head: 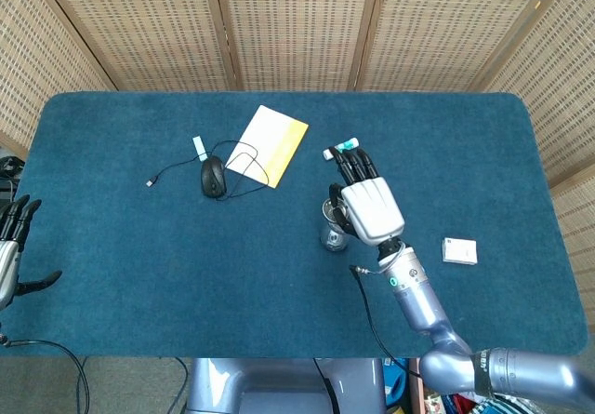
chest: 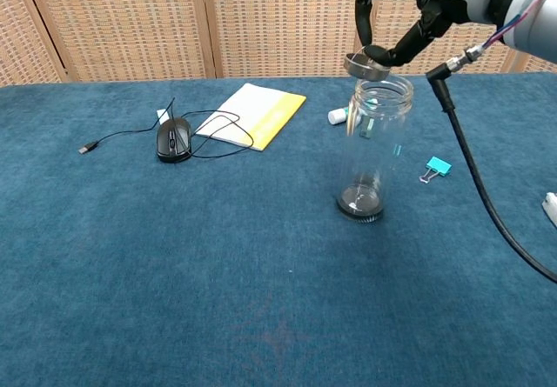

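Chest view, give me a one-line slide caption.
Right hand holds a metal lid tilted just above the mouth of an upright glass jar.

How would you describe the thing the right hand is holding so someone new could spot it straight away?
Start at the blue table and find the clear jar standing upright right of the middle. Just above its open mouth, the right hand pinches a small round grey lid, slightly tilted. It is the only thing off the table; the clip and mouse lie flat.

Lid (chest: 367,65) above jar (chest: 374,148) mouth (mouse (chest: 173,137) far left).
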Available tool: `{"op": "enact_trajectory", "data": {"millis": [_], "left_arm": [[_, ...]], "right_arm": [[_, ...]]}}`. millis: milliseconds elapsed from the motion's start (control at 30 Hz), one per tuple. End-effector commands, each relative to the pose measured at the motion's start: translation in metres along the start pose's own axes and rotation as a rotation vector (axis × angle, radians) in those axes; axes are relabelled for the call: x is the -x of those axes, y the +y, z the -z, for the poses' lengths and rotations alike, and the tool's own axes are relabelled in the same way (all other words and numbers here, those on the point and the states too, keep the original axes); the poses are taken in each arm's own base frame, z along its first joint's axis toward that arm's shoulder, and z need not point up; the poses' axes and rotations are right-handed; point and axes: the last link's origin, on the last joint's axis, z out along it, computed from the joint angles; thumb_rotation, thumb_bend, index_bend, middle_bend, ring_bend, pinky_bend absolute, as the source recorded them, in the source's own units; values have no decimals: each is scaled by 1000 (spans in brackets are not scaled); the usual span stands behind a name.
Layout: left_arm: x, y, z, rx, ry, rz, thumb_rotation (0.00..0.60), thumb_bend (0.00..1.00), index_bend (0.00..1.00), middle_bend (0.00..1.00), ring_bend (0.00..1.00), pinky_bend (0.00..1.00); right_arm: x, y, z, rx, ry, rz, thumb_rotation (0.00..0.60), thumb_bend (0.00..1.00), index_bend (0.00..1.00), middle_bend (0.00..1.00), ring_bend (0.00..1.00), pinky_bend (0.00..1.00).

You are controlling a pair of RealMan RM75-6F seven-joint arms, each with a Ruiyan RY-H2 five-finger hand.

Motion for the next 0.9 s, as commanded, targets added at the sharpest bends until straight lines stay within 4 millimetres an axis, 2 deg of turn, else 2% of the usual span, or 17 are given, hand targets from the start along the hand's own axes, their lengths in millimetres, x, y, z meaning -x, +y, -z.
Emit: {"op": "enact_trajectory", "data": {"millis": [33, 533, 600, 667, 733, 767, 900], "left_arm": [[-1, 0, 0, 0, 3, 3, 600, 55, 0, 0, 0, 0], [-2, -1, 1, 0, 4, 7, 600, 55, 0, 0, 0, 0], [-2, -1, 1, 0, 4, 7, 600, 55, 0, 0, 0, 0], [-2, -1, 1, 0, 4, 7, 600, 55, 0, 0, 0, 0], [-2, -1, 1, -1, 5, 7, 600, 54, 0, 0, 0, 0], [-2, -1, 1, -1, 5, 6, 600, 54, 0, 0, 0, 0], [-2, -1, 1, -1, 4, 6, 600, 55, 0, 0, 0, 0]], "right_arm": [[1, 4, 1, 8, -4, 18, 600, 619, 670, 0, 0, 0], [4, 14, 6, 22, -24, 46, 600, 619, 666, 0, 0, 0], [5, 14, 6, 20, -27, 47, 600, 601, 559, 0, 0, 0], [6, 14, 7, 11, -36, 36, 600, 465, 299, 0, 0, 0], [2, 14, 8, 4, -29, 37, 600, 362, 136, 0, 0, 0], [1, 14, 9, 2, -26, 40, 600, 347, 76, 0, 0, 0], [-2, 14, 10, 5, -24, 46, 600, 347, 17, 0, 0, 0]]}}
